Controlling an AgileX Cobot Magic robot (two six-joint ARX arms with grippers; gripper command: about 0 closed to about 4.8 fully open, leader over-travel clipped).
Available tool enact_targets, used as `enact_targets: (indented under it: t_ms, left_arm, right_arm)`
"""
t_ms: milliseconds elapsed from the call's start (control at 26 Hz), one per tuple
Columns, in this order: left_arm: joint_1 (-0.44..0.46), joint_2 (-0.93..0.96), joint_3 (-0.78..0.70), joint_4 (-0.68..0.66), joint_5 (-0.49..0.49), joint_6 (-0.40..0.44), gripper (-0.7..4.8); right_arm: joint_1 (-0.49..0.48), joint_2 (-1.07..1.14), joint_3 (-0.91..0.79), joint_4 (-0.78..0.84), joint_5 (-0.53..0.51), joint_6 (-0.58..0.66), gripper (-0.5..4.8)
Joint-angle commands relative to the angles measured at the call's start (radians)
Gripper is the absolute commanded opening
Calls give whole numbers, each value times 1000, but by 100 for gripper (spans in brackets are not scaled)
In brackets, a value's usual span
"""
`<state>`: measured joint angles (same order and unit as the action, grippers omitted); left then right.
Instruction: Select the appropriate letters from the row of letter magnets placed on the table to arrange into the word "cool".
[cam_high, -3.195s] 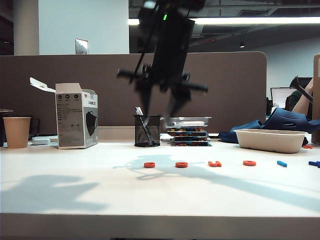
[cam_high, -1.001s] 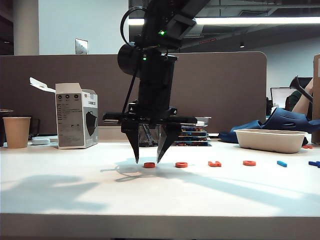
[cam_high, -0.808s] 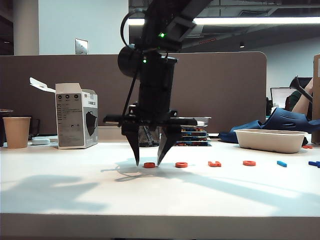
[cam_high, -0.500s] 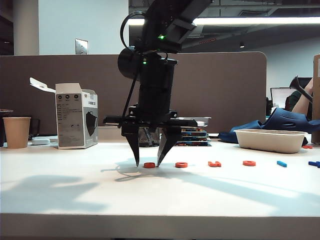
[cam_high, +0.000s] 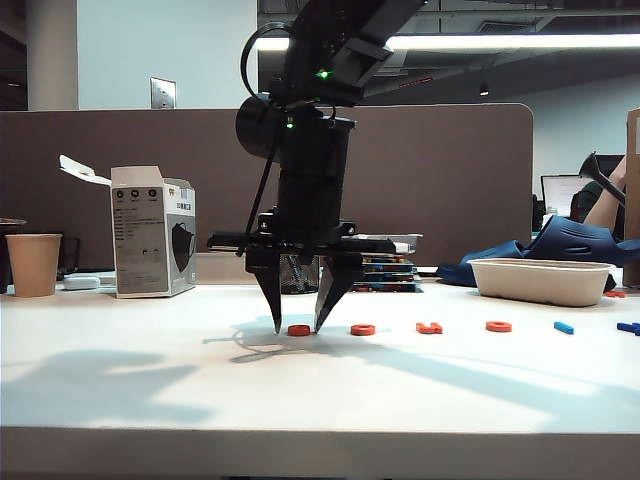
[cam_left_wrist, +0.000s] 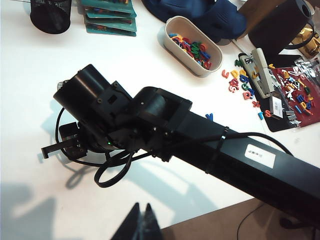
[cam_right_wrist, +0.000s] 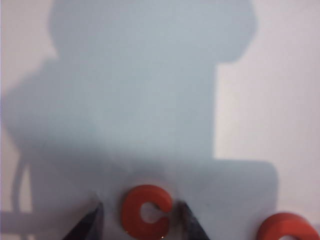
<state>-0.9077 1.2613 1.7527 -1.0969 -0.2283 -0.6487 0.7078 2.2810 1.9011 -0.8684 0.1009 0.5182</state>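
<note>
On the table (cam_high: 150, 390), exterior view: my right gripper (cam_high: 297, 325) points down with its fingertips either side of the C (cam_high: 299, 330), jaws apart, nothing gripped; the other magnets of the row lie to the right, nearest an O (cam_high: 363, 329). Left wrist view: my left gripper (cam_left_wrist: 140, 225) shows only dark fingertips; I cannot tell its opening. Right wrist view: the C (cam_right_wrist: 146, 211) lies between the fingertips (cam_right_wrist: 90, 217), apart from both.

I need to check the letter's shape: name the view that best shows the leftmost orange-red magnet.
The right wrist view: the orange-red plastic C magnet is at its bottom, opening visible, between the right hand's open fingertips. The exterior view shows only a flat edge. The left wrist view hides it behind the arm.
</note>
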Motion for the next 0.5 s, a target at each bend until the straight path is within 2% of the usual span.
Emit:
enact_targets:
  t_ms: [38,115,231,500]
  left_arm:
    - [-1,-3,2,6,-3,-2,-3]
    - [-1,-3,2,6,-3,-2,-3]
    - [-1,-3,2,6,-3,-2,-3]
    - [-1,-3,2,6,-3,-2,-3]
  right_arm:
    - [2,9,-4,-23,-18,6,197]
    - [2,9,-4,-23,-18,6,195]
    - [2,9,-4,-21,-30,6,138]
    - [2,9,-4,-21,-32,5,138]
